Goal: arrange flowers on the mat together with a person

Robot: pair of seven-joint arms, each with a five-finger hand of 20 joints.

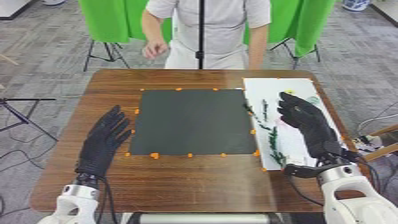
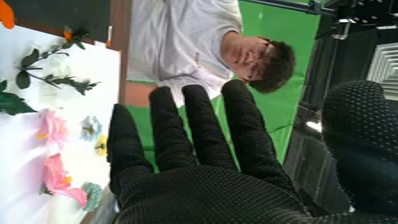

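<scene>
In the head view a dark mat lies flat on the brown desk, with small orange bits around its edges. Next to its right edge is a white sheet, and the flowers are on that sheet. Green sprigs run along the side of the sheet nearest the mat. The right hand is over the sheet, covering part of it, its fingers pointing away from the robot. The right wrist view shows this right hand well open, fingers straight and slightly spread, the thumb standing well apart, and nothing in its hold. Near it on the sheet are a pink flower, a second, deeper pink bloom, a pale blue flower, a small yellow flower and a pale green flower, together with a leafy sprig. The left hand is beside the mat's left edge, open, with its fingers straight and close together, holding nothing; whether it touches the desk is hard to tell.
</scene>
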